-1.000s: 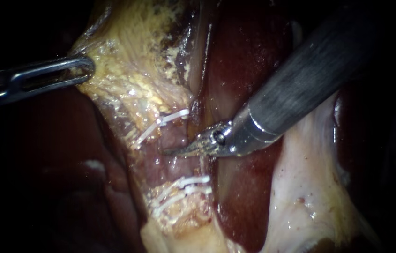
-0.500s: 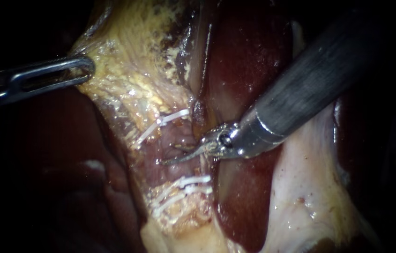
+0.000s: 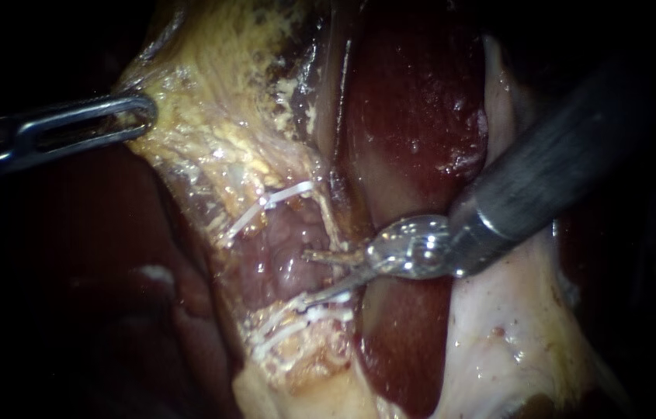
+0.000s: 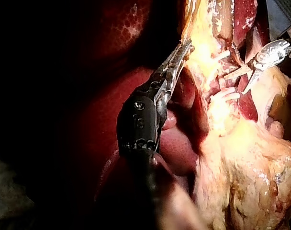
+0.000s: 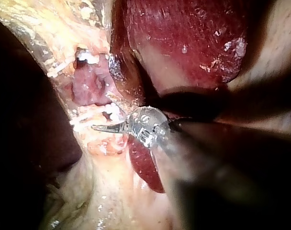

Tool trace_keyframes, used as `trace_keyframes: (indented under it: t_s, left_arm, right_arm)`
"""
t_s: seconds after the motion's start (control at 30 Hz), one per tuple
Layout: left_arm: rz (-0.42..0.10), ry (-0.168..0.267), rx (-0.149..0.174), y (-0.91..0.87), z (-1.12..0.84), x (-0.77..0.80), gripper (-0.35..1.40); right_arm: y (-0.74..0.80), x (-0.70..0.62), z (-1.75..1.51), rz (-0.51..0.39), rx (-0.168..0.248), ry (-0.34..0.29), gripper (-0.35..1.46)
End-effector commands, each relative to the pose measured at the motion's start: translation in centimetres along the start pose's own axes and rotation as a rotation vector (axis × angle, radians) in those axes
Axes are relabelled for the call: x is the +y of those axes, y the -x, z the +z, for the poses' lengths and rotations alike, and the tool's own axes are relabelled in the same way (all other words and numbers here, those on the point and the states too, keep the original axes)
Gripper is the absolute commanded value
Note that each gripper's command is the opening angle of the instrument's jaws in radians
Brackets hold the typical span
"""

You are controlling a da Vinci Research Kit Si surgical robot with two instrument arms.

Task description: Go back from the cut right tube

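In the endoscope view my right instrument comes in from the upper right, its two thin blades open. They lie over the pink tube, between one white clip above and two white clips below. My left instrument is at the left, its jaws shut on the yellowish tissue. The left wrist view shows the left instrument on that tissue, with the right instrument spread beside the clips. In the right wrist view the right instrument points at the lower clips.
Dark red liver fills the upper middle behind the right shaft, and more lies at the lower left. Pale whitish tissue sits under the right instrument at the lower right. The yellow fatty tissue runs from the top down to the clipped tube.
My right instrument has moved to the right and a little down, and its blades have gone from together to spread apart. The left instrument and the clips have not moved.
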Motion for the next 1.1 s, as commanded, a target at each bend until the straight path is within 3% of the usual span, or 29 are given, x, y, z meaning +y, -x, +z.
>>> trace_keyframes:
  t_s: [0.03, 0.37, 0.67, 0.8, 0.97, 1.1]
  left_arm:
    - [0.0, 0.001, 0.0, 0.0, 0.0, 0.0, -0.35]
    - [0.0, 0.001, 0.0, 0.0, 0.0, -0.01, -0.35]
    - [0.001, 0.001, -0.001, -0.02, 0.04, -0.02, -0.35]
    - [0.009, -0.017, -0.004, -0.21, 0.24, 0.0, -0.35]
    - [0.024, -0.032, 0.03, -0.47, 0.62, 0.07, -0.35]
    - [0.029, -0.042, 0.045, -0.56, 0.91, 0.04, -0.35]
  right_arm:
    - [-0.01, 0.0, -0.13, -0.01, 0.009, 0.01, 1.43]
    - [-0.3, -0.02, -1.15, -0.097, 0.082, 0.072, 1.43]
    - [-0.43, -0.07, -1.37, -0.147, 0.102, 0.088, 1.43]
    - [-0.42, -0.08, -1.35, -0.166, 0.101, 0.086, 1.43]
    - [-0.41, -0.08, -1.34, -0.179, 0.101, 0.081, 1.43]
    - [-0.41, -0.09, -1.31, -0.186, 0.101, 0.08, 1.43]
